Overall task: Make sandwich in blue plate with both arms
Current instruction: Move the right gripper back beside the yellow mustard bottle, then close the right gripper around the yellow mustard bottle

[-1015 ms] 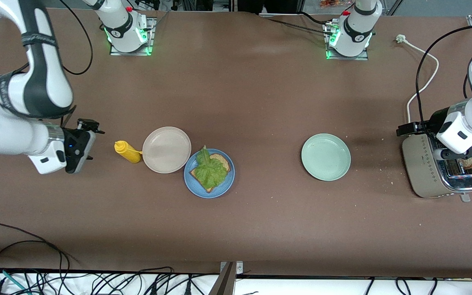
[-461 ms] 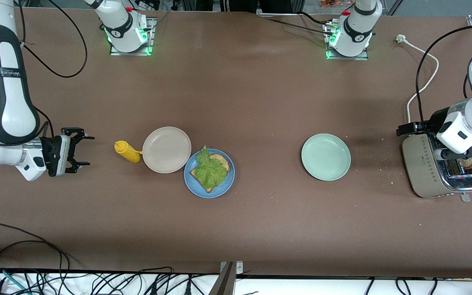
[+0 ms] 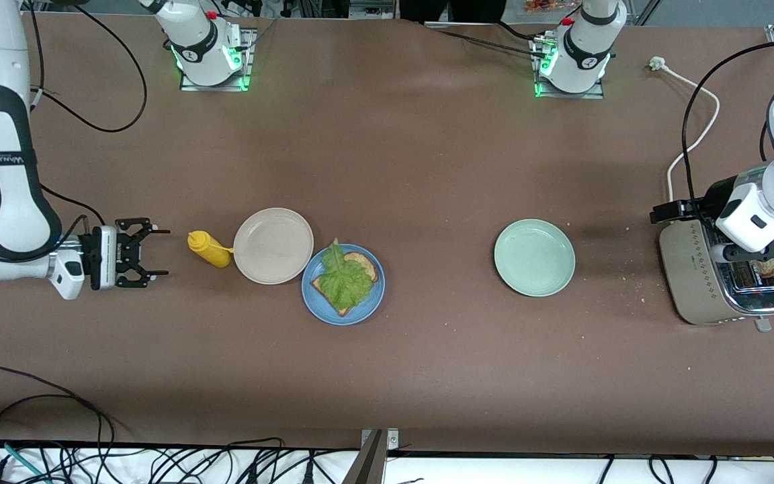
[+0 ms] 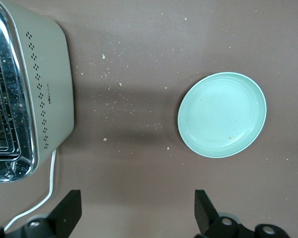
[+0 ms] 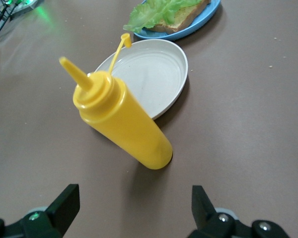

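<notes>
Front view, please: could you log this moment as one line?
right gripper: open, facing mustard bottle | left gripper: open over toaster | blue plate: bread, lettuce

three plates are counted on the bench: one blue plate (image 3: 343, 285), one beige plate (image 3: 273, 245) and one mint-green plate (image 3: 534, 257). one slice of bread (image 3: 360, 262) and one lettuce leaf (image 3: 345, 278) are seen on the blue plate. one yellow squeeze bottle (image 3: 209, 249), one toaster (image 3: 716, 279) and two arms, each with one tool, are counted: the right tool (image 3: 158, 252) and the left tool (image 4: 136, 213).
</notes>
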